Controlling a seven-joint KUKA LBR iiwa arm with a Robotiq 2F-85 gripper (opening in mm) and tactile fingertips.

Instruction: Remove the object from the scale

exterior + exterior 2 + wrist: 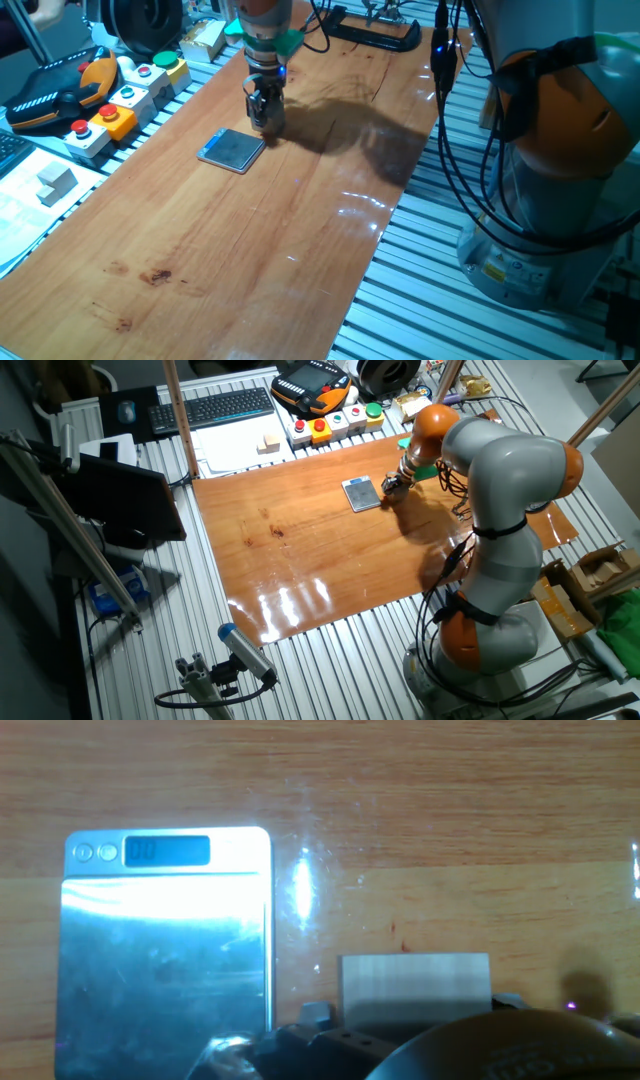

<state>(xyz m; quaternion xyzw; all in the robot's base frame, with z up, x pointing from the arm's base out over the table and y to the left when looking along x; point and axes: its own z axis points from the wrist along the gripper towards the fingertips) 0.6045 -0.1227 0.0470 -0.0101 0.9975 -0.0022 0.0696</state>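
Note:
The scale (pixel 165 950), a flat square pad with a shiny grey top and a small display reading 0.0, lies bare on the wooden table. Just right of it, over the wood, is the object (pixel 415 982), a pale grey cube. It sits close against the dark body of my hand at the bottom of the hand view. From the side, my gripper (pixel 266 117) is down at table height beside the far right corner of the scale (pixel 232 150), its fingers open. The other fixed view shows the gripper (pixel 391 484) right of the scale (pixel 361 493).
Button boxes (pixel 120 100) and an orange-black pendant (pixel 60 95) line the table's left edge. A similar pale block (pixel 57 181) lies on white paper. A black clamp (pixel 375 35) sits at the far end. The arm's base (pixel 560 170) and its cables (pixel 450 120) stand to the right.

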